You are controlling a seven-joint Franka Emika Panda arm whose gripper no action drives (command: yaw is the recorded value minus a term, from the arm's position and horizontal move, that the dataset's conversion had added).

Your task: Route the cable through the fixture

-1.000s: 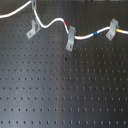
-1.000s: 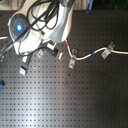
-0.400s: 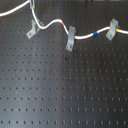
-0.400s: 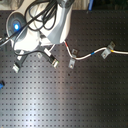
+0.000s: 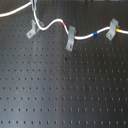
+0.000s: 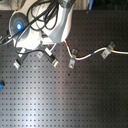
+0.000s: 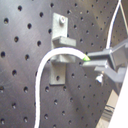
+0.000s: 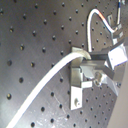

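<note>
The white cable [image 5: 55, 21] runs across the board's far side in the first exterior view, with a blue band [image 5: 95, 34] and a yellow band [image 5: 118, 30]. The fixture [image 5: 31, 33], a grey forked clip with a slanting foot, stands at the first exterior view's left. My gripper [image 7: 92, 62] is shut on the cable just beside the fixture [image 7: 62, 47]. In both wrist views the cable lies across the fork. In the second exterior view the gripper [image 6: 48, 50] hangs just over the fixture [image 6: 53, 60].
A narrower upright grey clip [image 5: 70, 40] and a third grey clip [image 5: 113, 27] hold the cable further along. Another small grey bracket [image 6: 17, 64] sits at the second exterior view's left. The robot's arm and black hoses [image 6: 35, 25] fill the top left there.
The arm has shifted only slightly over the fixture. The cable's loop by the fixture stays in much the same place.
</note>
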